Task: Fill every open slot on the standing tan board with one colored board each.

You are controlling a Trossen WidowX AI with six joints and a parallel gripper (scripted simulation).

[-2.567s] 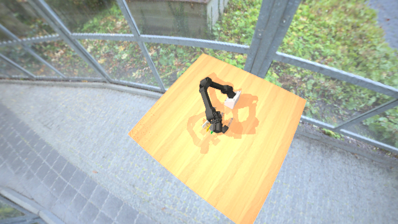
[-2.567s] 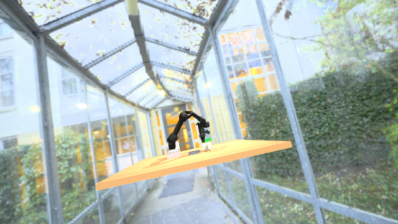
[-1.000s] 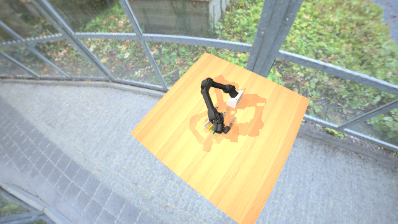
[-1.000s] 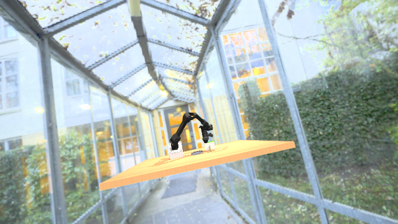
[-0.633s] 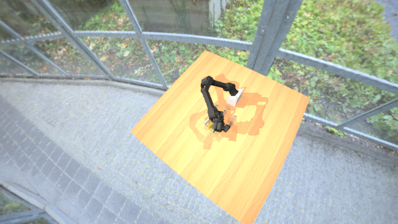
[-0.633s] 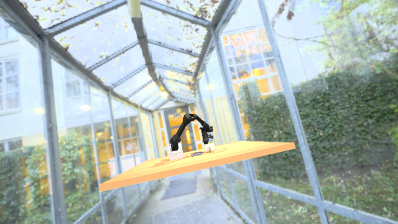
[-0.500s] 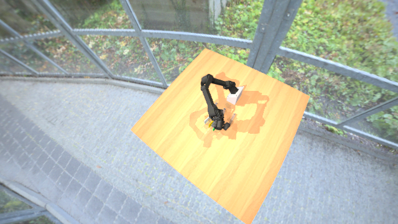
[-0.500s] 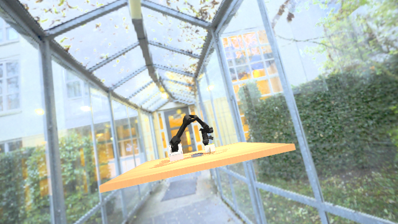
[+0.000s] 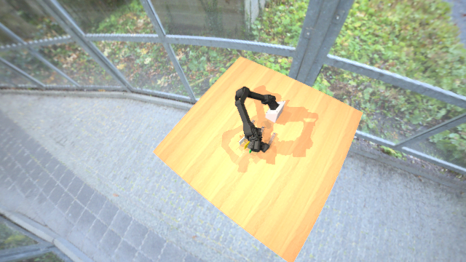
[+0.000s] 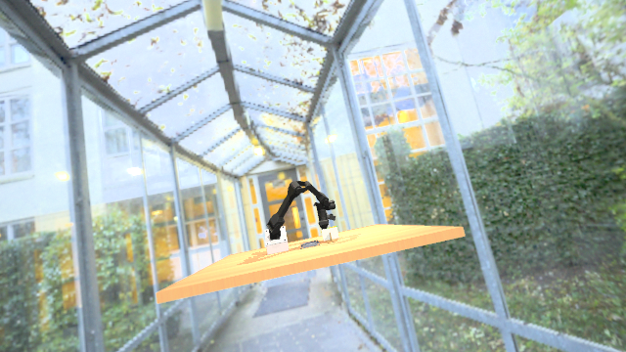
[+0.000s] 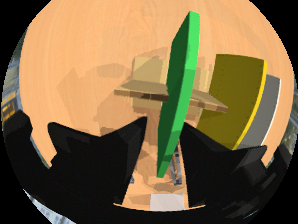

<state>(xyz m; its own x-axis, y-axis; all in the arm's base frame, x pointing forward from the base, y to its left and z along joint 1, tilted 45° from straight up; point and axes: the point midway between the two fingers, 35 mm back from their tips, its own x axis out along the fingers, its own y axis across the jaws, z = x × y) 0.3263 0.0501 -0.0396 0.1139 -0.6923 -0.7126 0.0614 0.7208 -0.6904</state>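
In your wrist view, left to right: one tan board [image 11: 141, 90], crossed by one green board [image 11: 179, 85] [image 9: 250, 151], upright; one yellow board [image 11: 234, 95] [image 9: 247, 145]; one grey board [image 11: 270, 107] [image 9: 242, 140], beyond it. Your gripper [image 11: 164, 123] [image 9: 255, 147] [image 10: 324, 225] stands partly open, fingers parted either side of the green board.

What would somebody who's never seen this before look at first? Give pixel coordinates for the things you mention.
Probably the bright green board [image 11: 179, 95], standing upright across the tan board [image 11: 145, 90] in the wrist view. Beside it, to the right there, is a yellow board [image 11: 237, 95]. In the top view, the bent black arm [image 9: 245, 113] on the wooden table [image 9: 291, 204] stands out too.
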